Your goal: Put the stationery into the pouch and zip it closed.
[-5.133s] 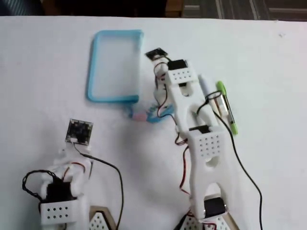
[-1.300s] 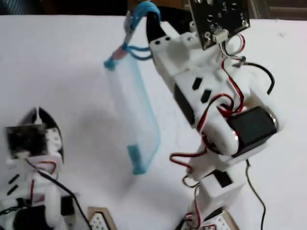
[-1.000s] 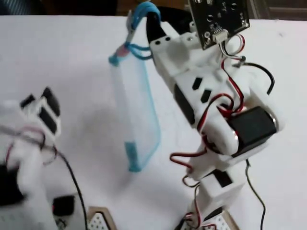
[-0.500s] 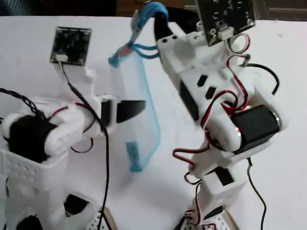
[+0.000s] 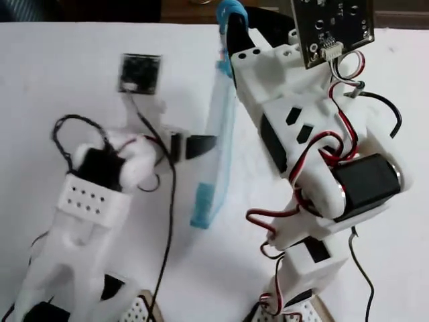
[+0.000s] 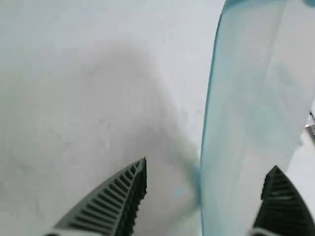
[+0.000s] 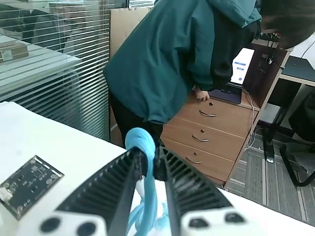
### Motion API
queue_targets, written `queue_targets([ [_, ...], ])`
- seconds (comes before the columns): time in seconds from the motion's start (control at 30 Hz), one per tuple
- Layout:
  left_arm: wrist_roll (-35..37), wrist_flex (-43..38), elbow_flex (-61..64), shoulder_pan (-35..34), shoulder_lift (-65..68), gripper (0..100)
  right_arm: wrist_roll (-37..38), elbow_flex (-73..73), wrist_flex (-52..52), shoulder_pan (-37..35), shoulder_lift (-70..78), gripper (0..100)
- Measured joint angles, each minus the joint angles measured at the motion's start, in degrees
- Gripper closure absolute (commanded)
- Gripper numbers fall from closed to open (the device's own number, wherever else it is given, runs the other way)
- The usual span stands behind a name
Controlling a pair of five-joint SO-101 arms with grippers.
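**Q:** Pouch condition?

**A:** The pouch is a flat, translucent soft-plastic sleeve with blue trim. It hangs edge-on, with its lower corner down near the matte white table.

**Q:** What holds it?

**A:** The right gripper. Its ribbed black fingers are pinched tight on the rounded blue loop at the pouch's top.

**Q:** And the left gripper?

**A:** The left gripper is level with the pouch's middle, jaws spread wide and gripping nothing. The pouch's trimmed edge stands between the serrated tips. One tip is close by the sheet; the other is well apart from it, over bare table.
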Motion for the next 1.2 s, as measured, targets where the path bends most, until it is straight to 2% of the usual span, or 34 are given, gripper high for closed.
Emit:
queue_targets([
  [0.13, 0.79, -1.76, 0.00, 3.08, 0.00, 63, 0.00, 0.00, 0.00, 0.00, 0.00, 98.1],
  [0.37, 0.62, -3.87, -0.09, 2.99, 0.00, 64, 0.00, 0.00, 0.00, -0.18, 0.00, 98.1],
  [0.43, -1.93, -7.91, 1.49, 2.02, 0.00, 70, 0.00, 0.00, 0.00, -0.09, 0.00, 98.1],
  [0.6, -13.01, -25.93, 12.57, -1.85, 2.29, 92, 0.00, 0.00, 0.09, -0.09, 0.00, 98.1],
  [0.67, -13.19, -29.71, 15.12, -1.76, 3.34, 98, 0.00, 0.00, 0.09, -0.18, 0.00, 98.1],
  [0.73, -10.99, -31.74, 16.35, -1.67, 3.69, 97, 0.00, 0.00, 0.18, 0.00, 0.09, 98.1],
  [0.97, -6.07, -32.44, 16.70, -0.70, 2.46, 98, 0.00, 0.00, 0.18, -0.09, 0.09, 98.1],
  [1.2, -4.84, -23.21, 16.79, -0.79, -11.52, 98, 0.00, 0.00, 0.09, 0.62, 0.00, 98.1],
])
